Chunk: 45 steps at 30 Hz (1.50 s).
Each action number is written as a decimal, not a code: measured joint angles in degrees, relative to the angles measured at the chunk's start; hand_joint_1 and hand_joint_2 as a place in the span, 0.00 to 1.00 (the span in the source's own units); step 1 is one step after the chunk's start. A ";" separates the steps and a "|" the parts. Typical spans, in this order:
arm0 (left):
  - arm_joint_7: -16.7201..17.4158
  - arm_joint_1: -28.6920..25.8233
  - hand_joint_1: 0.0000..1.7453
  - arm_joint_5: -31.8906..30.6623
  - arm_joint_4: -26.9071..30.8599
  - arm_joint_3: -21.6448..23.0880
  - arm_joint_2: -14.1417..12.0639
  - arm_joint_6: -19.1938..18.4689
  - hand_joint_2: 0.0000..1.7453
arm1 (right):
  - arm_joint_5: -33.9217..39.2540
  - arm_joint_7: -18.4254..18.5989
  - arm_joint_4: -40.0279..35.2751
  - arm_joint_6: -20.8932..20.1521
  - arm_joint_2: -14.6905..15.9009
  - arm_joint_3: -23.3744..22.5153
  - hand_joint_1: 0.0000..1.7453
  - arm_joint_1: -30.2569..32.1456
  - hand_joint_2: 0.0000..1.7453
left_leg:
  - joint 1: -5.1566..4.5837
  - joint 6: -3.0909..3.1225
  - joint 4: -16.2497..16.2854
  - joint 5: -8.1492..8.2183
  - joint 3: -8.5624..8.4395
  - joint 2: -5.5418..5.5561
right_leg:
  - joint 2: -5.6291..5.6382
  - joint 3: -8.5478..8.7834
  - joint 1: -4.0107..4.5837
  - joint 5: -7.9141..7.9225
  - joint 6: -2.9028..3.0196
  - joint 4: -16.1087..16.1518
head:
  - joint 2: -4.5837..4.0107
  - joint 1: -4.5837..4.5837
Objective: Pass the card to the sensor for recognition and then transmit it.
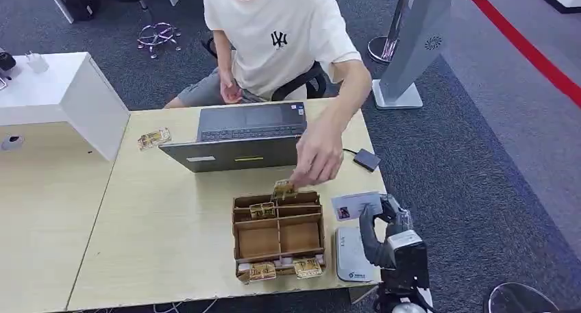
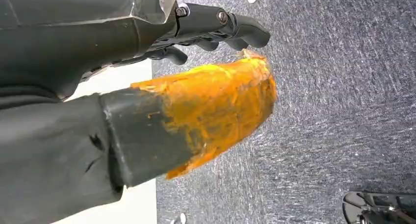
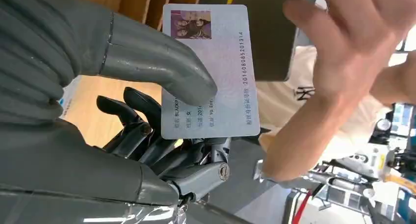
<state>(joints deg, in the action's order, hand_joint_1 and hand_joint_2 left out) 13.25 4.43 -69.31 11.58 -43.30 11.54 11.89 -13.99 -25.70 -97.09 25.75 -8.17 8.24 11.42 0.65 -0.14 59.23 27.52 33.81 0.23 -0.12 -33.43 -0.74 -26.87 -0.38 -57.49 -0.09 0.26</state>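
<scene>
Grey thumb and dark fingers of the right hand [image 3: 162,116] pinch the card [image 3: 216,72], held above the desk [image 1: 171,238] near its right edge, just beyond the white card reader [image 1: 351,257]. Whether it has been read I cannot tell; the handover is left. A person's hand [image 1: 316,159] reaches toward the wooden box [image 1: 277,234]. The left hand [image 2: 216,30] hangs over carpet, fingers nearly straight, holding nothing.

The pale lilac plastic card [image 3: 216,72] carries a small purple-toned photo and dark print (some too small to read), pinched by the grey right hand [image 3: 147,111]. The brown cardboard divided box [image 1: 278,236] sits on the light wood-grain table [image 1: 171,217]; the carpet [image 1: 479,162] is speckled blue-grey.
</scene>
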 joint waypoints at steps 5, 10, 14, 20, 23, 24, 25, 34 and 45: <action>-0.07 0.00 0.00 0.07 0.00 -0.44 0.00 0.11 0.00 | -0.81 0.44 0.85 -0.72 0.00 -3.02 1.00 0.85 1.00 | 0.00 0.00 0.00 0.00 0.00 0.00 | 0.00 0.00 0.00 -0.01 0.00 0.00 | 0.00 0.00; -0.07 0.00 0.00 -0.24 0.00 -0.98 0.00 0.11 0.00 | -3.49 0.89 3.14 -1.62 0.00 -6.46 1.00 0.82 1.00 | 0.00 0.00 0.00 0.00 0.00 0.00 | 0.00 0.01 0.00 -0.01 0.00 0.00 | 0.00 0.00; -0.09 0.02 0.00 -0.70 0.00 -1.18 0.00 0.11 0.00 | -5.58 1.01 7.26 -2.63 0.00 -9.03 1.00 -0.15 1.00 | 0.00 0.00 0.00 0.00 0.00 0.00 | 0.00 0.02 0.00 -0.01 0.00 0.00 | 0.00 0.00; -0.15 0.02 0.00 -0.94 0.00 -1.55 0.00 0.11 0.00 | -7.85 1.25 13.14 -4.74 0.00 -11.71 1.00 -1.76 1.00 | 0.00 0.00 0.00 0.00 0.00 0.00 | -0.01 0.02 0.00 -0.01 0.00 0.00 | 0.00 0.00; -0.13 0.05 0.00 -0.98 0.00 -1.62 0.00 0.11 0.00 | -8.15 1.55 15.63 -4.87 0.04 -12.81 1.00 -2.34 1.00 | 0.00 0.00 0.00 0.00 -0.01 0.00 | 0.00 0.01 0.00 -0.01 0.00 0.00 | 0.00 0.00; -0.13 0.04 0.00 -0.98 0.00 -1.66 0.00 0.11 0.00 | -8.15 1.57 16.05 -4.92 0.04 -12.98 1.00 -2.45 1.00 | 0.00 0.00 0.00 0.00 -0.01 0.00 | 0.00 0.01 0.00 -0.01 0.00 0.00 | 0.00 0.00; -0.13 0.04 0.00 -0.98 0.00 -1.75 0.00 0.11 0.00 | -8.33 1.71 16.61 -5.05 0.07 -13.29 1.00 -2.56 1.00 | 0.00 0.00 0.00 0.00 -0.01 0.00 | 0.00 0.01 0.00 -0.01 0.00 0.00 | 0.00 0.02; -0.07 0.04 0.00 -1.14 0.00 -2.43 -0.13 0.11 0.00 | -9.79 2.32 19.28 -6.43 0.70 -15.19 1.00 -2.88 1.00 | 0.00 0.00 0.00 0.00 0.00 0.00 | 0.00 0.01 0.00 -0.02 -0.01 0.00 | 0.00 0.02; -0.11 0.04 0.00 -1.29 0.00 -2.47 -0.35 0.00 0.00 | -5.19 2.36 20.00 -12.38 1.16 -16.23 1.00 -2.99 1.00 | 0.00 0.00 0.00 0.00 -0.01 0.00 | -0.01 0.01 0.00 -0.02 -0.01 0.00 | 0.00 0.02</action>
<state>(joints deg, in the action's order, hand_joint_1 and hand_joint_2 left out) 13.14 4.48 -70.60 11.58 -45.77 11.19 11.89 -19.18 -23.34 -77.09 13.36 -7.02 -8.00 8.42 0.65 -0.13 59.23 27.52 33.81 0.23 -0.13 -33.42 -0.74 -26.89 -0.40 -57.50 -0.09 0.28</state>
